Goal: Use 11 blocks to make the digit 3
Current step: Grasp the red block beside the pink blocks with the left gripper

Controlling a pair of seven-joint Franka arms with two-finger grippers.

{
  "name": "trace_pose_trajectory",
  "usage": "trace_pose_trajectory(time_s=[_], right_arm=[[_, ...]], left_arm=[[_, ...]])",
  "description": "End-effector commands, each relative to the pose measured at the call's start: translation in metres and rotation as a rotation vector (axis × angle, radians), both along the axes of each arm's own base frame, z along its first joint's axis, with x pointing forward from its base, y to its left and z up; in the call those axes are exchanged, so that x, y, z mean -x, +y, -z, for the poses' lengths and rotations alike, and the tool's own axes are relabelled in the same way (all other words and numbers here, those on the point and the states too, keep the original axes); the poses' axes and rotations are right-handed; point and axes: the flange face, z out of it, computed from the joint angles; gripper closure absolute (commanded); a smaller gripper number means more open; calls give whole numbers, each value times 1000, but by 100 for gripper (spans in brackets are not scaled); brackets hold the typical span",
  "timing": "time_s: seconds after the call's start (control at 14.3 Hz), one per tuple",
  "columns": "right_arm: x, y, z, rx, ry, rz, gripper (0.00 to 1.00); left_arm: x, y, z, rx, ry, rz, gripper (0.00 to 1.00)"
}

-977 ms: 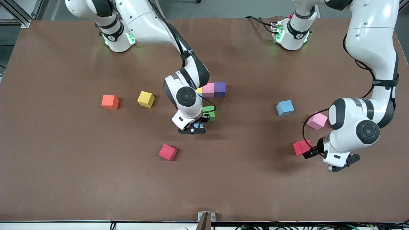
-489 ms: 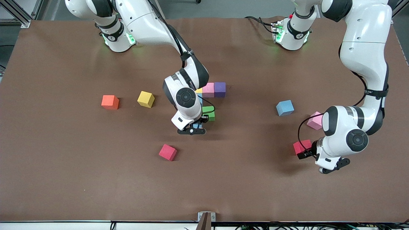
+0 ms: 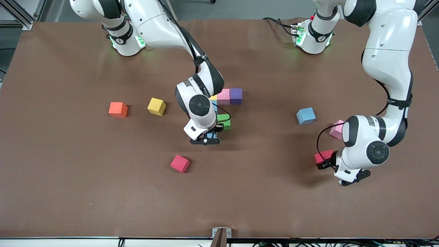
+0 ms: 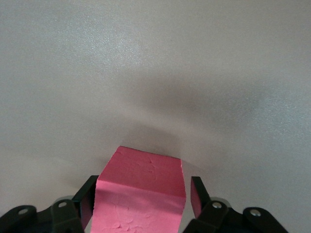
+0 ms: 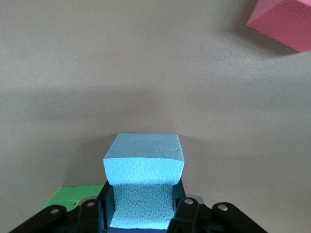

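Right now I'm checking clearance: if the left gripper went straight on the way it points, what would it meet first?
The red block already between the left gripper's fingers, then probably the table under it.

Foam cubes, some grouped mid-table and the rest scattered.

A pink cube [image 3: 223, 96] and a purple cube [image 3: 236, 95] sat touching side by side, with a green cube [image 3: 224, 121] nearer the camera; a light blue cube [image 5: 144, 171] was squeezed between black fingers just beside the green one. A yellow cube [image 3: 156, 106] lay toward the right arm's end, and a red cube [image 3: 180, 163] nearest the camera. Toward the left arm's end lay a blue cube [image 3: 306, 115], a second pink cube [image 3: 337, 129] partly hidden, and a second red cube [image 4: 141, 191] flanked by fingers on two sides.
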Motion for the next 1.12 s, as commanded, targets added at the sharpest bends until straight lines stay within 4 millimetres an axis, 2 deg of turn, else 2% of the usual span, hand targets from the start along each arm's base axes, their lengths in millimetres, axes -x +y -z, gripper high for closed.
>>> trace_pose_trajectory(time_s=[0.0,0.14,0.28,0.42,0.63,0.84,1.05], right_arm=[[0,-2,6,14,34,-6,98],[2,-1,6,15,35,-9,98],[3,0,6,16,35,-7,98],[4,1,6,15,36,-5,98],[3,1,6,12,36,0,98],[4,2,6,11,36,12,98],[3,2,7,9,30,14,98]], left_arm=[[-5,-2,-4,44,2,-34,53],[-5,-8,-12,80,2,-92,70],[-3,-19,-27,74,23,-183,76],[2,-58,-43,85,32,-288,75],[14,-118,-50,98,72,-525,73],[28,-162,-49,68,105,-753,71],[41,-195,-50,35,115,-940,71]])
